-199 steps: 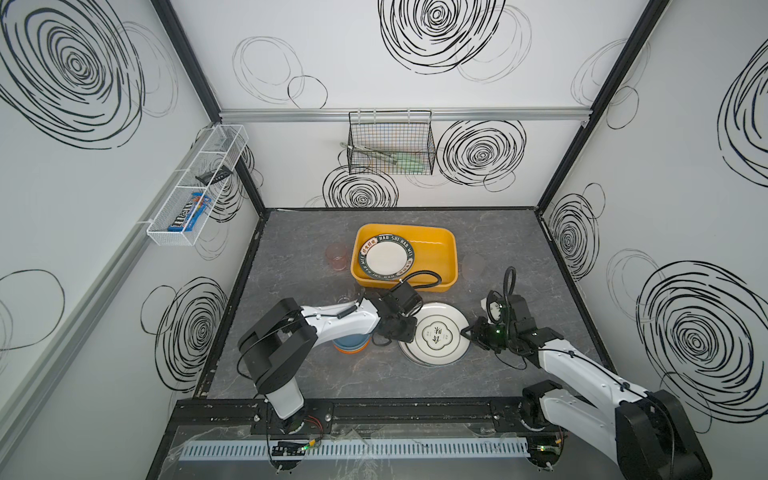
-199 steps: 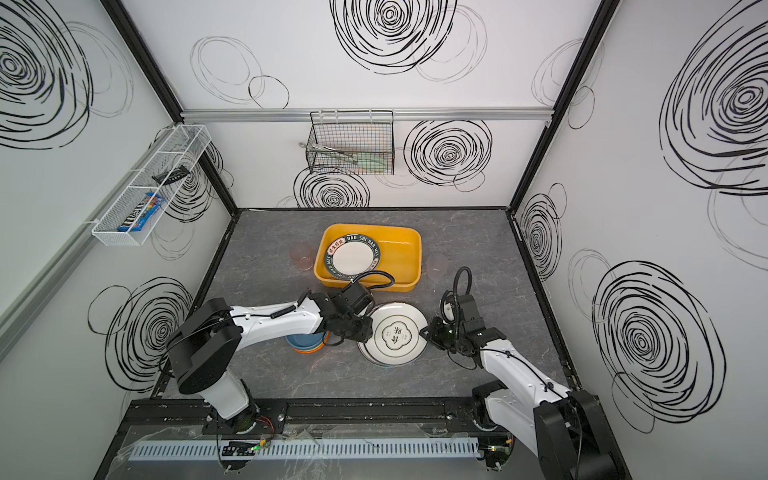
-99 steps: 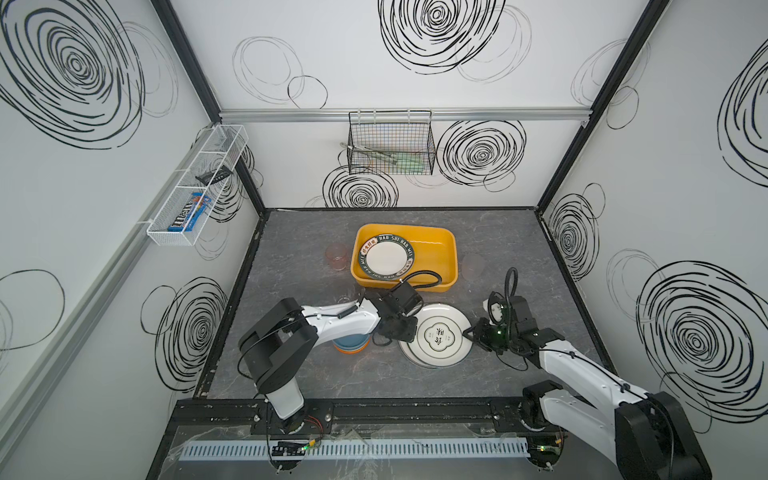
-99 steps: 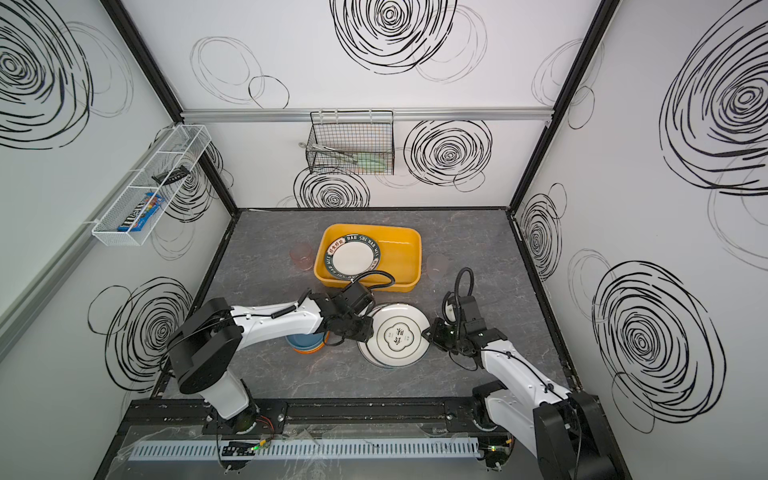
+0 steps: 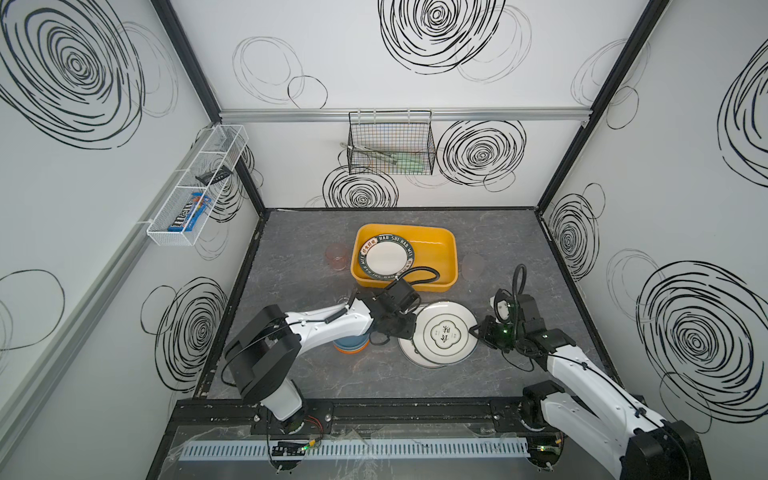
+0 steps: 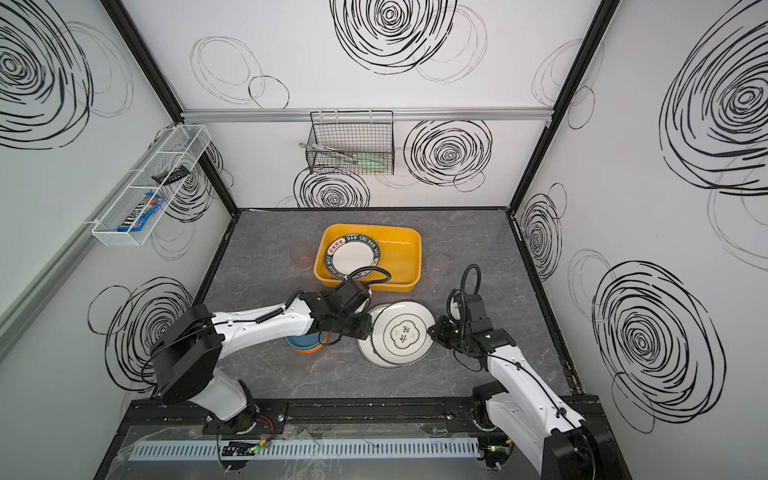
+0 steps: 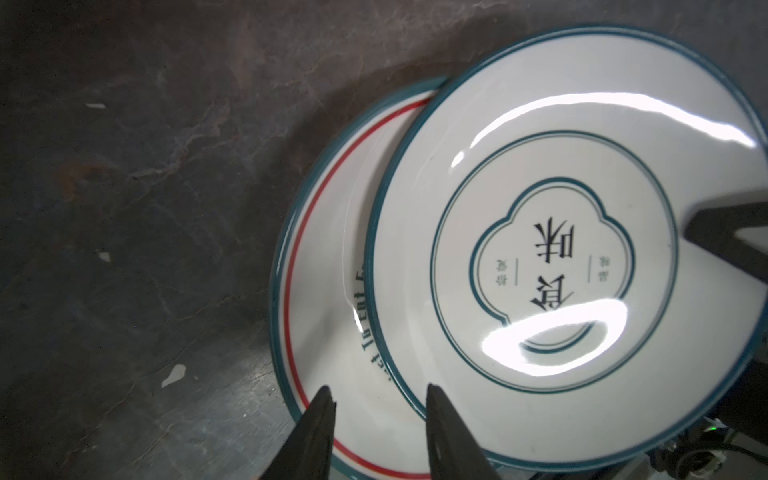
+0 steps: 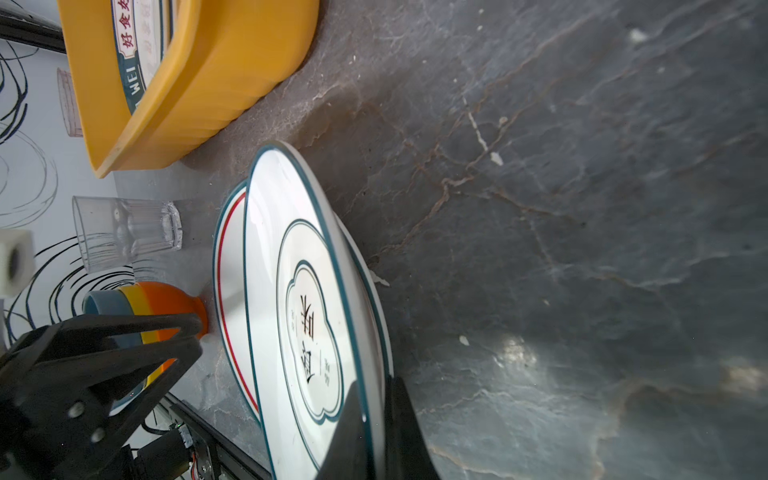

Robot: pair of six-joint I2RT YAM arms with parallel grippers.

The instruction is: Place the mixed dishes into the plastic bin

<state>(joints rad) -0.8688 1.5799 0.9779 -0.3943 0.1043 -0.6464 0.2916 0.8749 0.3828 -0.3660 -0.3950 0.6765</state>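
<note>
Two white plates overlap on the grey tabletop. The top plate (image 5: 442,332) (image 8: 316,316), teal-rimmed with black characters, is tipped up at its right edge, where my right gripper (image 5: 474,330) (image 8: 374,399) is shut on its rim. The lower plate (image 7: 324,266), with a red ring, lies flat beneath it. My left gripper (image 5: 409,328) (image 7: 378,395) is open, its fingertips over the left edges of both plates. Behind them, the yellow plastic bin (image 5: 434,255) (image 6: 401,253) holds another plate (image 5: 386,257). Stacked blue and orange bowls (image 5: 351,345) (image 8: 158,307) sit under the left arm.
A pink cup (image 5: 336,255) stands left of the bin and a clear cup (image 5: 473,266) right of it. Another clear cup (image 8: 124,232) stands near the bowls. A black wire basket (image 5: 390,149) hangs on the back wall and a white mesh shelf (image 5: 195,187) on the left wall.
The right gripper's jaws have tightened a little on the top plate's rim. Both arms have shifted a little, and the top plate has moved a little to the right.
</note>
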